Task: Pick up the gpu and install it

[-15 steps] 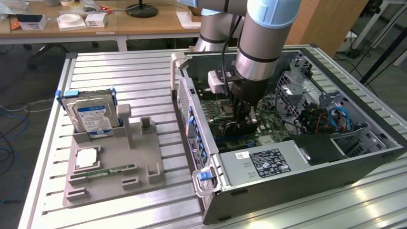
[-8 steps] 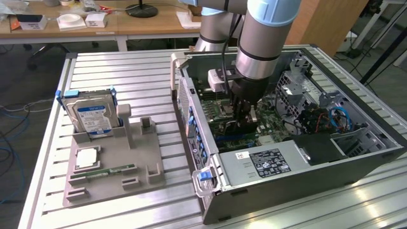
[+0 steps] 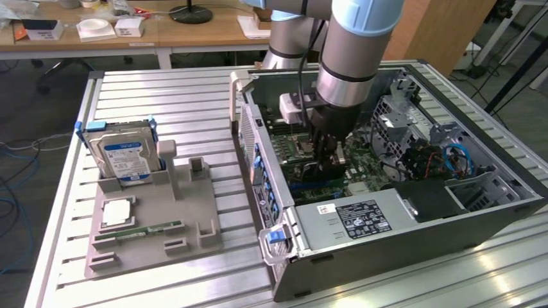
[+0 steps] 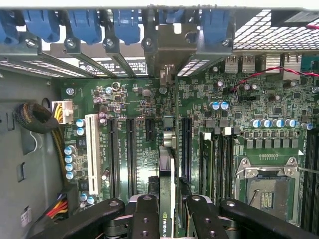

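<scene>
Wrist view has my claw (image 4: 168, 219) clamped on the gpu (image 4: 167, 199), held edge-down over the motherboard (image 4: 139, 149) inside the open PC case (image 3: 479, 212). I'd reckon the trick is keeping it square to the slot (image 4: 187, 149), bracket toward the rear openings.

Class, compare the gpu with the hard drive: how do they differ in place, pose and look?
The gpu is edge-on in the gripper above the motherboard, inside the computer case; the hard drive stands upright in the grey holder outside it. The gpu is a thin card; the hard drive is boxy with a blue label.
</scene>
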`<move>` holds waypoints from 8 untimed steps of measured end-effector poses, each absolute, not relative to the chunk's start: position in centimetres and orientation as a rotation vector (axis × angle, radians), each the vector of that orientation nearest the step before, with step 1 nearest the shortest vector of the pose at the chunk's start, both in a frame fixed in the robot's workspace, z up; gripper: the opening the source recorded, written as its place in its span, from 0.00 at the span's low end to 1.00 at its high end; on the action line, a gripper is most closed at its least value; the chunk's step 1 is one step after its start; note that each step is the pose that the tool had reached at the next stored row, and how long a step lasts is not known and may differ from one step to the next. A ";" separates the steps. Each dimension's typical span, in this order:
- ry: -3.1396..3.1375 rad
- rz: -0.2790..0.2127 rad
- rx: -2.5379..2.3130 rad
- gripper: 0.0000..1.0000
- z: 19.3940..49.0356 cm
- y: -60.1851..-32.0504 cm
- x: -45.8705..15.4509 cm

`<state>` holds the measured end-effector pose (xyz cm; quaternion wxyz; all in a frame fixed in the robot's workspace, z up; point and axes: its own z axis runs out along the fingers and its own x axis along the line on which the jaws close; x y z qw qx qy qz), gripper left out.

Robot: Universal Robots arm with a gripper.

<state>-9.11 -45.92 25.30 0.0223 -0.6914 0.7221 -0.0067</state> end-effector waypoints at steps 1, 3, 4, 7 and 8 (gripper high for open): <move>2.237 -0.021 -2.142 0.26 25.2 -45.9 -9.1; 2.237 -0.021 -2.142 0.26 25.1 -45.9 -9.1; 2.237 -0.021 -2.142 0.26 25.1 -45.9 -9.1; 2.237 -0.021 -2.142 0.26 25.0 -45.9 -9.2; 2.237 -0.021 -2.142 0.26 24.9 -45.9 -9.2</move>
